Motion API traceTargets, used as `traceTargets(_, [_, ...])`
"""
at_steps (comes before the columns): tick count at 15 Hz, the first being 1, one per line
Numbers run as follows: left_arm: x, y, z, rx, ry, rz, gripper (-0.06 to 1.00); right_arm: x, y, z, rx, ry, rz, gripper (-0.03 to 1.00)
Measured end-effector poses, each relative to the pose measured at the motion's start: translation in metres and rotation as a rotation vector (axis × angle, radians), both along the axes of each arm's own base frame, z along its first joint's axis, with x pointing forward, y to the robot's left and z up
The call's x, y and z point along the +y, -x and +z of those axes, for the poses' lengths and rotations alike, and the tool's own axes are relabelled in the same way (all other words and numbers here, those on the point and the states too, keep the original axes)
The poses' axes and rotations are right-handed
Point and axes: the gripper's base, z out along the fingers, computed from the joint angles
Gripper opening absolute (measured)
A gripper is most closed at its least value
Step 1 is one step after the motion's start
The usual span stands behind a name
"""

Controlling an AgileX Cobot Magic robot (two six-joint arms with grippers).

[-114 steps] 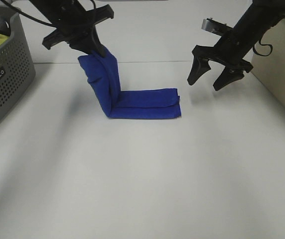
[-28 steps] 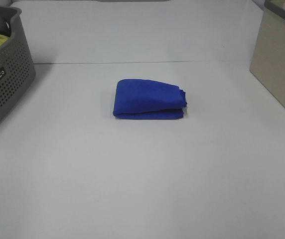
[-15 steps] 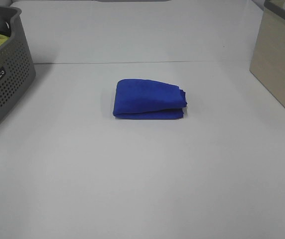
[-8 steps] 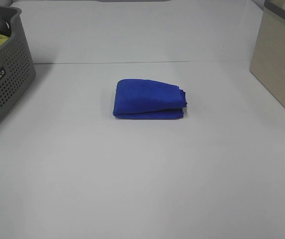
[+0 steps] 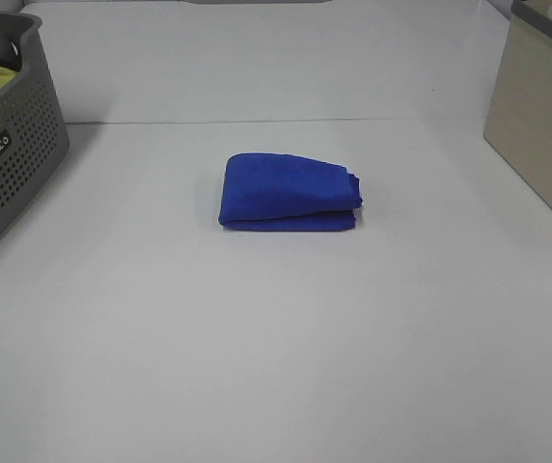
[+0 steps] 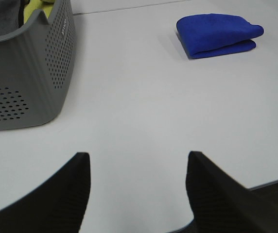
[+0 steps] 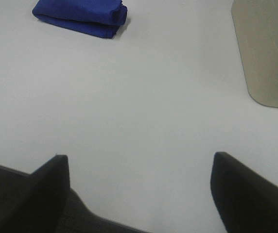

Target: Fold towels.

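Exterior high view: the blue towel (image 5: 289,192) was seen folded into a thick bundle on the white table (image 5: 276,347), well apart from both grippers. The left gripper (image 6: 136,189) was held part open and the right gripper (image 7: 139,187) open, nothing between the fingers of either.

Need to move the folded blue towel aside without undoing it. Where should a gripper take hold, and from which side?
Probably the rounded folded edge of the blue towel, coming from the basket side with the left gripper. All layers join there, whereas the opposite end shows loose stacked edges that could splay.
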Motion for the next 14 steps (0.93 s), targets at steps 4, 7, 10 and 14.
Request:
traceTargets(4, [0.0,0.0,0.0,0.0,-0.001,0.0,0.56,0.0,0.0,0.0,0.0,0.0,0.0,0.78])
traceTargets(7, [0.0,0.0,0.0,0.0,-0.001,0.0,0.56,0.0,0.0,0.0,0.0,0.0,0.0,0.78])
traceTargets(10, [0.0,0.0,0.0,0.0,-0.001,0.0,0.56,0.0,0.0,0.0,0.0,0.0,0.0,0.78])
traceTargets(14, [0.0,0.0,0.0,0.0,-0.002,-0.001,0.56,0.0,0.0,0.0,0.0,0.0,0.0,0.78])
